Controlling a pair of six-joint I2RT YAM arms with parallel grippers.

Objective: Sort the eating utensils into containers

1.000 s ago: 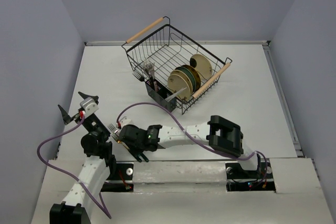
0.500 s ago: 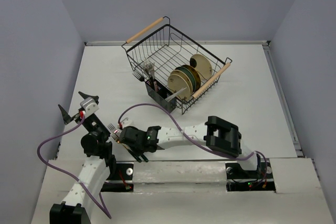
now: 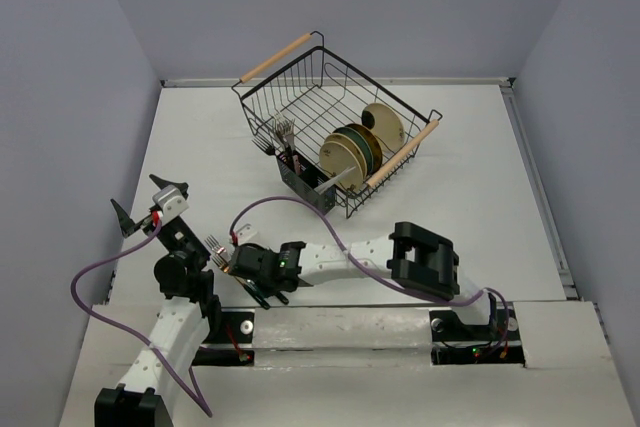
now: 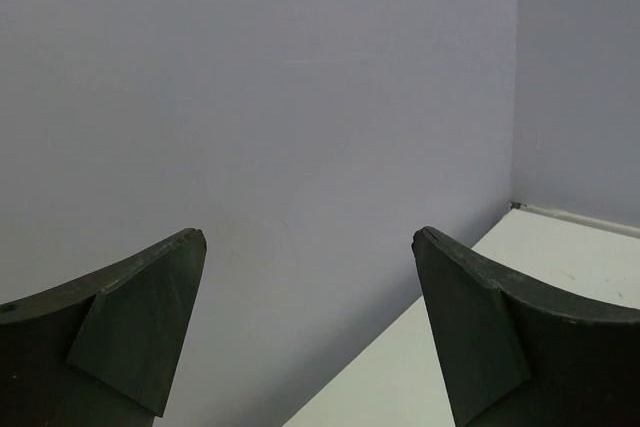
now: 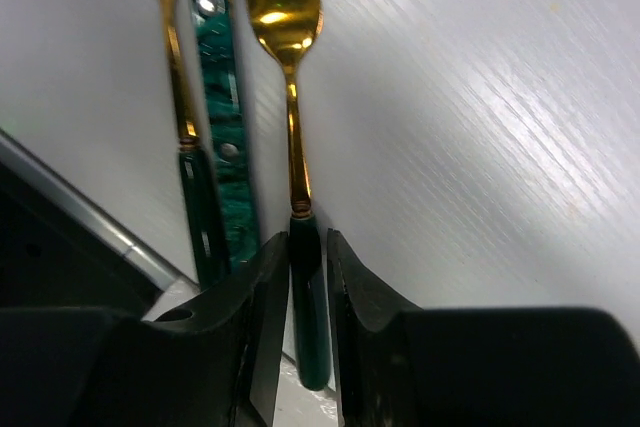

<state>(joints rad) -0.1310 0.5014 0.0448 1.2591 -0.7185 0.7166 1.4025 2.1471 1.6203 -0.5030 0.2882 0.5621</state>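
Pinching a gold-headed fork (image 5: 288, 67) with the right claw (image 5: 305, 277)
The fork is laid flat on the table (image 5: 480, 147), toward its near edge, and its dark green handle is clamped between the claw fingers. Two more utensils (image 5: 215, 97) are laid just beside it. The left claw (image 4: 310, 247) is held spread, facing the wall (image 4: 250, 77).

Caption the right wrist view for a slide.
Right gripper grips the green handle of a gold-headed fork on the white table.

Between the black fingers (image 5: 265, 297), a gold-headed fork (image 5: 290, 97) is showing a dark green handle; left of them, a marbled teal handle (image 5: 228, 157) is gleaming against the white table (image 5: 480, 127).
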